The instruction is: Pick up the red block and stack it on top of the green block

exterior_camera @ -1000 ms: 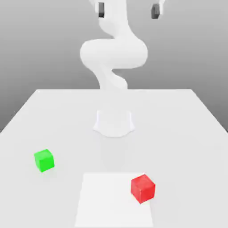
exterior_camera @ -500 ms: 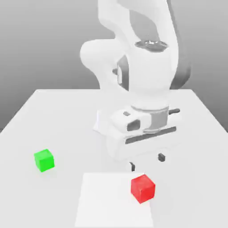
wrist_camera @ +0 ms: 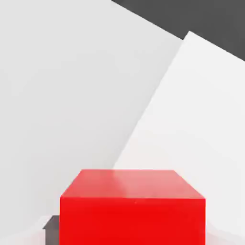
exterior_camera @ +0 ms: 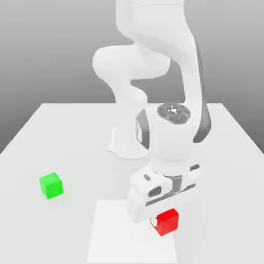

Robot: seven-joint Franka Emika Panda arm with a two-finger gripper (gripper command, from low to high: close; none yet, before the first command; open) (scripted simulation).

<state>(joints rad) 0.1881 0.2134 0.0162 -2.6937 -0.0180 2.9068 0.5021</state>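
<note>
Now the red block directly under the gripper — clenched on it (green block well apart)

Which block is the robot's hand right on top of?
The red block, on the paler square, with the gripper down over it. The green block sits alone, far away.

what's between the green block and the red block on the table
In the exterior view, nothing stands between the green block and the red block: just bare table and the near paler square patch.
</note>
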